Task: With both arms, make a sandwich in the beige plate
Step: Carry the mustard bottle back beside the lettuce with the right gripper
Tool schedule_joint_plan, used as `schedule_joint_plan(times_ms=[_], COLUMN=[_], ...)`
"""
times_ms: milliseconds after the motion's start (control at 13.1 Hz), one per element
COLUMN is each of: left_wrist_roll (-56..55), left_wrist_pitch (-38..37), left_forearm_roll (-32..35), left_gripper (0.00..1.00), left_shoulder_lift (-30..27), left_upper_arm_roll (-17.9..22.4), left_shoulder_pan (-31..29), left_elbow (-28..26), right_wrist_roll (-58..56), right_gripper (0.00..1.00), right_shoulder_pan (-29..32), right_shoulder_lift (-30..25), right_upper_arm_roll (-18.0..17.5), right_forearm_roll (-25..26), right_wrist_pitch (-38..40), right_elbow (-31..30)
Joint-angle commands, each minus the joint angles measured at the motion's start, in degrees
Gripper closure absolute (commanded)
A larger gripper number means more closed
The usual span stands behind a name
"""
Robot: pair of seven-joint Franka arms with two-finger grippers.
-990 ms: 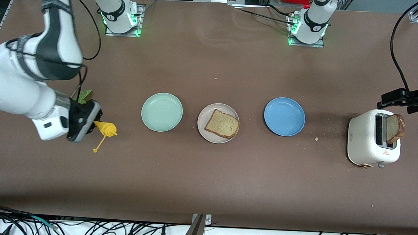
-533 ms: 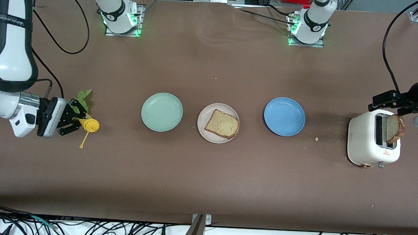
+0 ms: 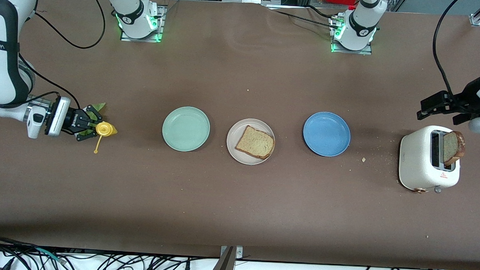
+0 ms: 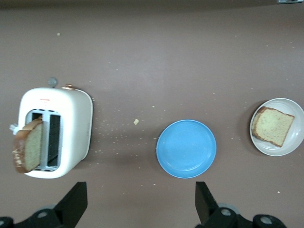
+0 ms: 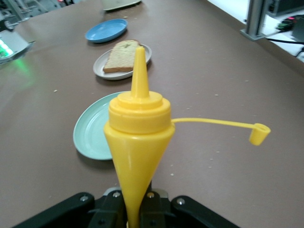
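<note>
Right gripper [image 3: 89, 128]: fingers clamped on a yellow sauce bottle [image 3: 104, 129], held tilted over the table [image 3: 237, 215] at the right arm's end. The nozzle points toward the plates, and the tethered cap [image 3: 96, 150] hangs off to one side. The right wrist view shows the bottle [image 5: 138, 142] pinched at its narrow base, jaws fully closed on it.

Change from the earlier frames: one second ago the right arm stood lower in the front view, its wrist covering much of the bottle. It has since swung round and drawn back, and the bottle now stands more upright. The lettuce [image 3: 96, 108] stays on the table just beside the gripper and is now partly hidden by it.

Left gripper [image 3: 440, 105]: fingers spread wide, holding nothing, over the table beside the toaster [image 3: 428, 163]. It has risen and pulled away from the toaster over the last second. The left wrist view shows both fingertips [image 4: 76, 202] well apart.

Beige plate [image 3: 233, 148]: mid-table, between the green plate [image 3: 186, 128] and the blue plate [image 3: 326, 133], unmoved. One bread slice [image 3: 255, 142] lies on it.

Second slice [image 3: 453, 147]: upright and partly raised in the toaster slot toward the left arm's end, leaning outward, position unchanged. A crumb [image 3: 363, 159] lies between the toaster and the blue plate.
</note>
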State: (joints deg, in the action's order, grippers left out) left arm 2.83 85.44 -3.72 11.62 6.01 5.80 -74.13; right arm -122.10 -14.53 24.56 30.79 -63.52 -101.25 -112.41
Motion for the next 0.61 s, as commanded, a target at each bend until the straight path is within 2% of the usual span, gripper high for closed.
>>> schedule_joint_plan(times_ms=[0,152,229,533], left_wrist_roll=[-0.45,-0.11,-0.19,0.51], left_wrist_pitch=[3.04,4.47,4.56,3.51], left_forearm_roll=[3.8,4.94,5.56,4.95], left_gripper=[0.0,0.0,0.0,0.0], left_shoulder_lift=[-3.96,-4.94,-4.85,-4.5], left_upper_arm_roll=[-1.09,-0.83,-0.65,-0.65], left_shoulder_pan=[-0.53,-0.52,-0.44,-1.57], left_elbow=[-5.4,-7.25,-7.43,-7.34], right_wrist_roll=[-9.17,-17.34,-18.77,-23.17], right_gripper=[1.0,1.0,1.0,1.0], right_shoulder_pan=[2.13,3.45,3.89,5.56], right_shoulder_lift=[2.85,6.28,7.77,9.45], right_upper_arm_roll=[-0.12,-0.12,-0.21,-0.21], right_forearm_roll=[-3.79,-9.93,-11.09,-11.8], right_wrist_pitch=[3.24,6.57,8.59,10.63], right_elbow=[-0.35,-1.41,-1.5,-1.85])
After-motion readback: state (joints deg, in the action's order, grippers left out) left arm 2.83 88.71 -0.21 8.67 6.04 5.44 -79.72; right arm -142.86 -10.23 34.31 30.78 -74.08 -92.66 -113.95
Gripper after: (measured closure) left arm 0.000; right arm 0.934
